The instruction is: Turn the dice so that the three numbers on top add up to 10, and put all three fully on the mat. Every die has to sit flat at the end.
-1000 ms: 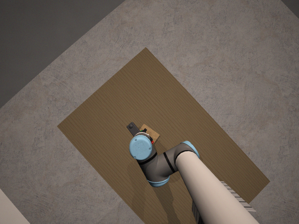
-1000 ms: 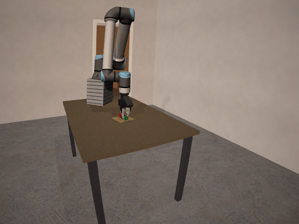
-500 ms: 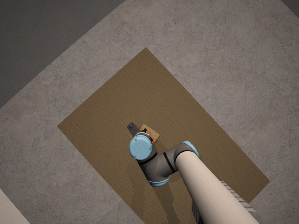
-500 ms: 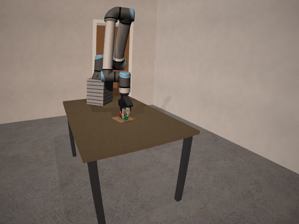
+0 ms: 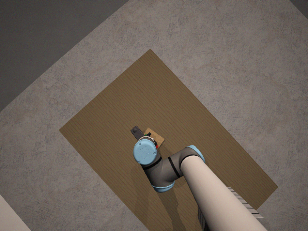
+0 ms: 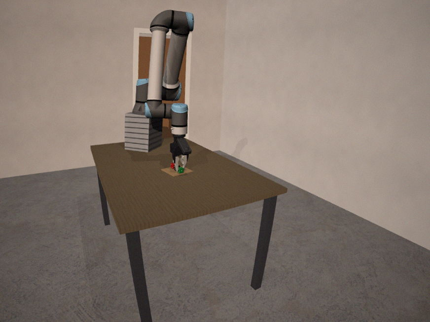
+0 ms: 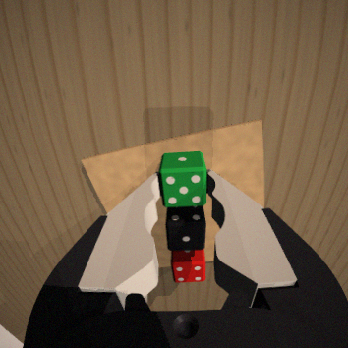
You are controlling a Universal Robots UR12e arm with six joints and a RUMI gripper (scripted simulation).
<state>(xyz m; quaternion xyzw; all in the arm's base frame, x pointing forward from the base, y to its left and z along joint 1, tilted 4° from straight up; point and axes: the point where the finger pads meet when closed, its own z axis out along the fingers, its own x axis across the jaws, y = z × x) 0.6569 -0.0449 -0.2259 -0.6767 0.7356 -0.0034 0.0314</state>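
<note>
My gripper (image 6: 179,170) (image 7: 183,173) points down over the small tan mat (image 5: 153,132) (image 6: 167,171) (image 7: 236,152). Its two pale jaws close on the sides of the green die (image 5: 145,135) (image 6: 181,170) (image 7: 184,189), which shows five pips and one pip on two faces in the wrist view. The black die (image 7: 186,235) is in line behind it, showing two pips and one pip. The red die (image 5: 157,146) (image 6: 172,165) (image 7: 189,270) ends the row, overlapping the mat's edge in the wrist view. Four pips show on one face. I cannot tell the top numbers for certain.
The mat lies on the brown wooden table (image 5: 149,74) (image 6: 183,194). The arm's striped pedestal (image 6: 136,133) stands at the far end of the table. The arm (image 5: 162,171) covers part of the dice in the overhead view.
</note>
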